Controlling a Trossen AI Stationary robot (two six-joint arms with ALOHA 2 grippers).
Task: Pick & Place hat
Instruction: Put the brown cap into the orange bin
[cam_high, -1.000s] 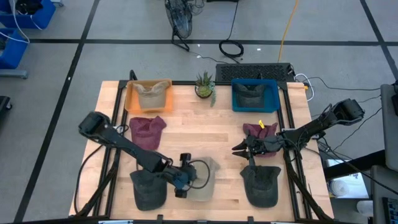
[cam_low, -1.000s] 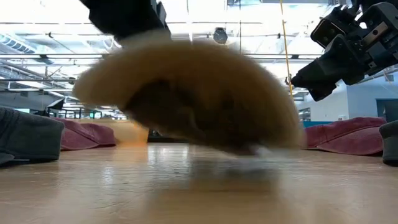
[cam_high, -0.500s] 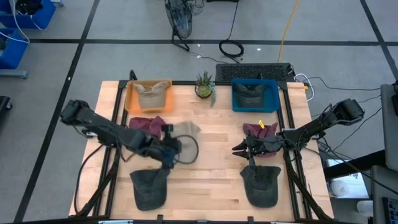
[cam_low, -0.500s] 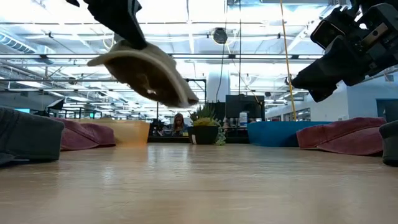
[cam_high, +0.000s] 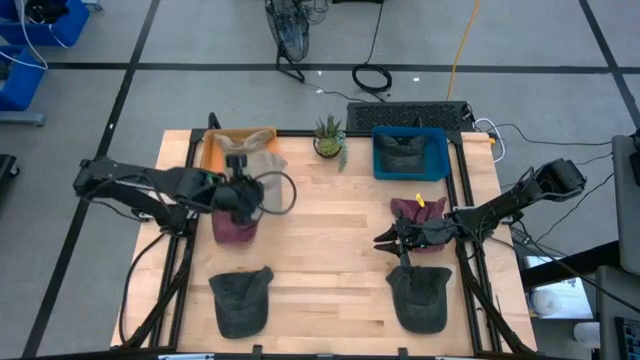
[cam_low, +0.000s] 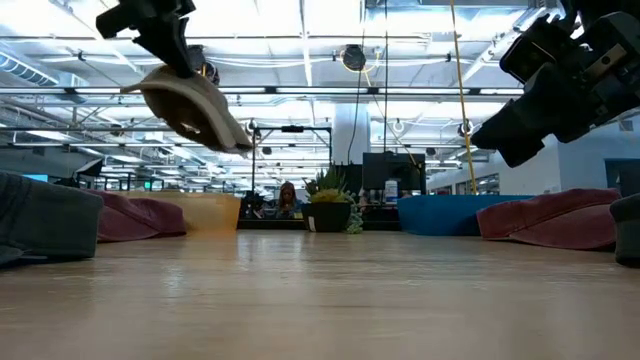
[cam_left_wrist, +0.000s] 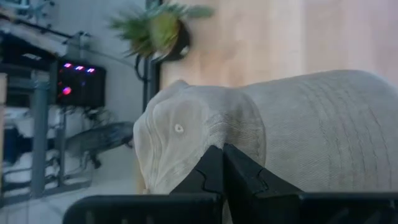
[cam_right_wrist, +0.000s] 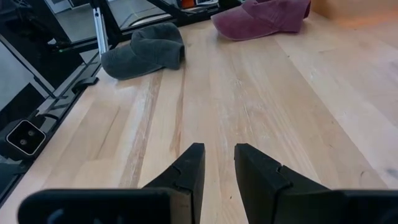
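A wooden table (cam_high: 330, 250) seen from above, with two dark robot arms reaching in from nine and three o'clock. Toward nine o'clock the left gripper (cam_high: 243, 196) is clamped shut on a beige hat (cam_high: 270, 190), holding it in the air above a maroon hat (cam_high: 235, 228) and just below the orange bin (cam_high: 212, 160), which sits at eleven o'clock and holds another beige hat (cam_high: 245, 150). From table height the held hat (cam_low: 190, 105) hangs well clear of the wood. At seven o'clock a dark grey hat (cam_high: 240, 300) lies flat. At twelve o'clock stands a small potted plant (cam_high: 329, 137). At one o'clock a blue bin (cam_high: 408, 153) holds a dark hat (cam_high: 403, 150). Toward three o'clock the right gripper (cam_high: 382, 241) hovers with its fingers (cam_right_wrist: 186, 168) a little apart and nothing between them, beside a second maroon hat (cam_high: 418, 212). At five o'clock lies a second dark grey hat (cam_high: 420, 295)
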